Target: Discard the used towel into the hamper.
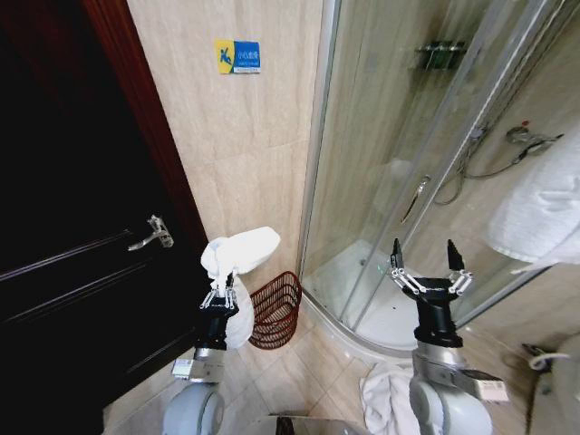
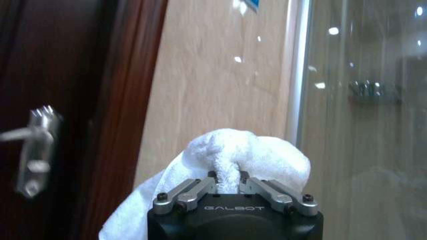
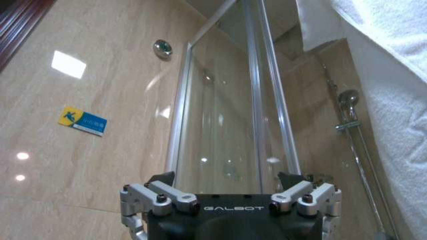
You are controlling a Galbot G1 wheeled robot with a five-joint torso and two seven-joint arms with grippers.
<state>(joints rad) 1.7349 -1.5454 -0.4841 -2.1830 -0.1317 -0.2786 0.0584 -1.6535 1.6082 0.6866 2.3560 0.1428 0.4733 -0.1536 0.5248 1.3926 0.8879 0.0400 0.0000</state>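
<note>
While the left pincer (image 1: 220, 294) is raised in front of the beige tiled wall (image 1: 245, 136), it is clenched on a white towel (image 1: 237, 256), and the left wrist view shows a fold of this towel (image 2: 233, 160) pinched between its two fingers (image 2: 190, 192). One part of the towel bulges above the pincer and another part hangs down beside it, in front of the arm. The hamper (image 1: 275, 309), a reddish-brown basket of thin ribs, stands upright on the floor against the tiled wall, with its open mouth facing up. It is just beside the hanging towel, on the side of the shower cabin (image 1: 408, 181), and lower than the pincer; I cannot tell if the towel touches its rim. The hamper sits between the dark wooden door (image 1: 72, 227) with its metal handle (image 1: 152, 234) and the curved glass of the shower cabin. The right pincer (image 1: 427, 269) is held up well apart from the hamper, in front of the shower glass, with its fingers (image 3: 157, 192) spread wide and nothing between them. On the tiled wall, high above the hamper, there is a small blue and yellow sign (image 1: 237, 55). Another white cloth (image 1: 385, 394) lies on the floor near the base of the right arm, on the shower side of the hamper. A white towel hanging (image 1: 544, 208) is seen past the right pincer, far from the hamper.
</note>
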